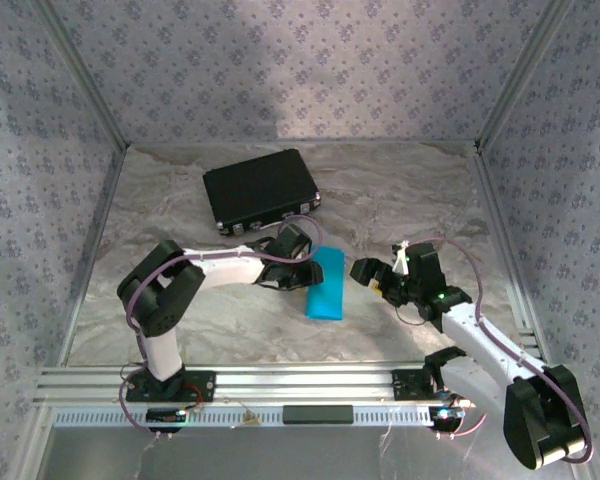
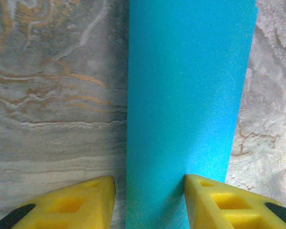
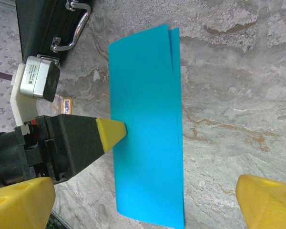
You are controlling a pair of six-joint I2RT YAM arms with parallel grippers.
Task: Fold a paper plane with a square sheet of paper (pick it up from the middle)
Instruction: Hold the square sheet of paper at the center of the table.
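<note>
The square sheet of paper (image 1: pixel 326 285) is bright cyan-blue and lies flat on the table, folded in half into a long strip (image 2: pixel 186 95) (image 3: pixel 145 129). Its two layers show slightly offset at the far end. No paper plane is in view. My left gripper (image 1: pixel 306 266) (image 2: pixel 150 183) stands open at the strip's left long edge. One yellow fingertip (image 2: pixel 205 188) rests on the paper and the other (image 2: pixel 93 188) is on the bare table. The right wrist view shows a left fingertip (image 3: pixel 112 132) touching that edge. My right gripper (image 1: pixel 365 272) (image 3: pixel 144 186) is wide open just right of the strip, holding nothing.
A black case (image 1: pixel 260 190) (image 3: pixel 43 24) with metal latches lies behind the paper, close to the left wrist. A small printed card (image 3: pixel 66 104) lies by the left gripper. Marbled tabletop (image 1: pixel 420 190) spreads to the right and front. Patterned walls enclose the table.
</note>
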